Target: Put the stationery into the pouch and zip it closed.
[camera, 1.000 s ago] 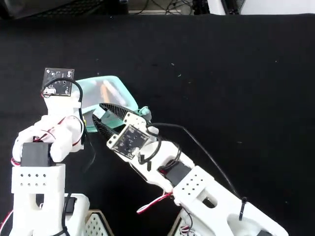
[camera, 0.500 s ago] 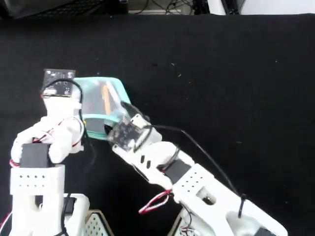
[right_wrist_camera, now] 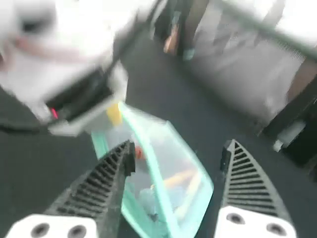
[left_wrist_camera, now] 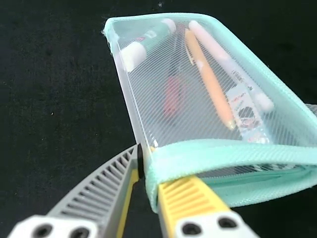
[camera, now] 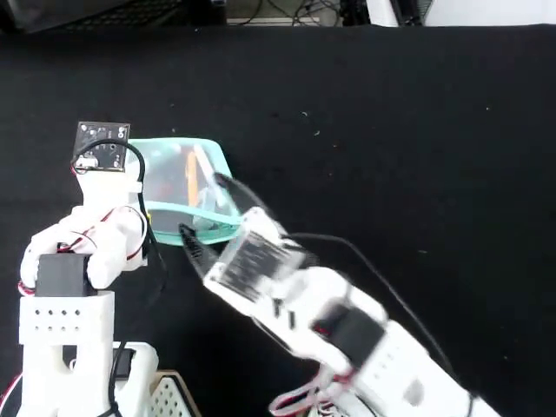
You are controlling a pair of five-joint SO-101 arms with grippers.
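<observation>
Pouch (left_wrist_camera: pixel 163 114) corner pinched in left claw (left_wrist_camera: pixel 147 167); right claw (right_wrist_camera: pixel 178 145) spread alongside.

Black table (camera: pixel 417 130); mint mesh pouch (camera: pixel 174 174) resting on it; a few pale specks (camera: pixel 304 114) farther back

Right gripper (camera: pixel 201 207): I have drawn it back toward its own base. Half a second ago its wrist sat right over the near corner of the pouch (camera: pixel 174 169); now it stands off that corner.
Right jaws: a second ago I had them at the pouch's edge, one finger curving across the mesh. Now they stand spread wide, the pouch's corner lying between the fingertips.
Right wrist: lifted and rolled, so its flat top faces up more than before.
Pouch: the corner that the wrist covered now shows between the spread fingers. The whole pouch lies a little flatter and squarer than a second ago.
</observation>
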